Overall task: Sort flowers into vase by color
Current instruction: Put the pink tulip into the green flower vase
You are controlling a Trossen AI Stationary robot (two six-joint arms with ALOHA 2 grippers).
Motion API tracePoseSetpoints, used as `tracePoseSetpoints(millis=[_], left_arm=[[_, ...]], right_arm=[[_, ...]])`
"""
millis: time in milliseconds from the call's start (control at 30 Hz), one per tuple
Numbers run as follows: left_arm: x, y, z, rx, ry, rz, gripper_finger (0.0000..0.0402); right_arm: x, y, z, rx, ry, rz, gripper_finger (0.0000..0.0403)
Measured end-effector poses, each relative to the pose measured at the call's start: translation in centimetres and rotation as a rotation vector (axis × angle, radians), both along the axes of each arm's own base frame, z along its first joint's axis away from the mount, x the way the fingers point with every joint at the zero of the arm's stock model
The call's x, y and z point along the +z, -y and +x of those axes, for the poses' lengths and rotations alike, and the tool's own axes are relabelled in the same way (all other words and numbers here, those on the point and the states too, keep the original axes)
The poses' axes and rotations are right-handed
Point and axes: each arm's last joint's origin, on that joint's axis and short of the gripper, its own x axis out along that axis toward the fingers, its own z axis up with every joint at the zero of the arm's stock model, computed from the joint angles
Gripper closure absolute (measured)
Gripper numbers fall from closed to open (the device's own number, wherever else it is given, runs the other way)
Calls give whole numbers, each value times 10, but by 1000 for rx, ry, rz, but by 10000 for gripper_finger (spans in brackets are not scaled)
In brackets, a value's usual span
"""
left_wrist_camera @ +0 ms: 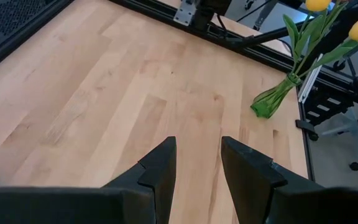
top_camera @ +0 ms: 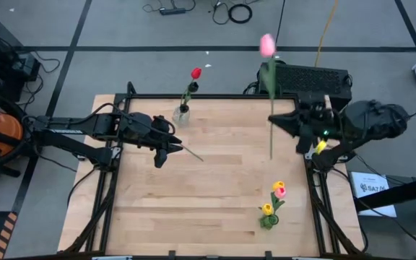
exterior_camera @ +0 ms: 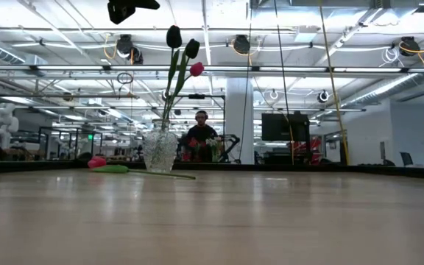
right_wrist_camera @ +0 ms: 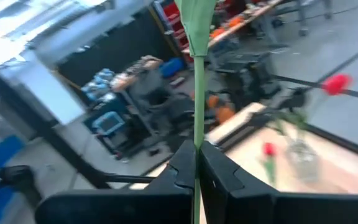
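My right gripper [top_camera: 274, 119] is shut on a pink tulip [top_camera: 267, 45], held high over the table's far right part. A clear glass vase [top_camera: 182, 114] at the far middle holds a red tulip [top_camera: 196, 73] and dark tulips [exterior_camera: 174, 35]. Another tulip [exterior_camera: 96, 162] lies flat on the table beside that vase, and its stem [top_camera: 191, 153] reaches past my left gripper [top_camera: 161, 155]. My left gripper is open and empty above the table [left_wrist_camera: 197, 168]. A green vase [top_camera: 268, 220] at the near right holds yellow tulips [top_camera: 278, 186] and a pink one. My right gripper pinches the pink tulip's green stem [right_wrist_camera: 198, 134] between its two fingers, about midway along it. The fingers come level from the table's right side and lie across the stem. The tulip stands upright, clear of the table, with its head above and its lower stem [top_camera: 271, 148] hanging below.
A black box [top_camera: 313, 78] stands behind the table's far right edge. A black frame [top_camera: 215, 96] runs round the table. The wood between the two vases is bare. A person [exterior_camera: 202, 136] sits in the room beyond the table.
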Motion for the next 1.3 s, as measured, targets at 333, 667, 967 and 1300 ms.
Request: tracePoseSetpoints(millis=[333,667,967,1300], left_arm=[[0,0,0,3,0,-5,268],[0,0,0,4,0,-7,268],[0,0,0,4,0,-6,268],[0,0,0,4,0,-6,268]], right_arm=[[-1,-51,5,0,59,46,402],[-20,-125,-9,-56,60,53,402],[-43,-181,-27,-25,52,-4,402],[-74,-234,-59,-8,53,-166,402]])
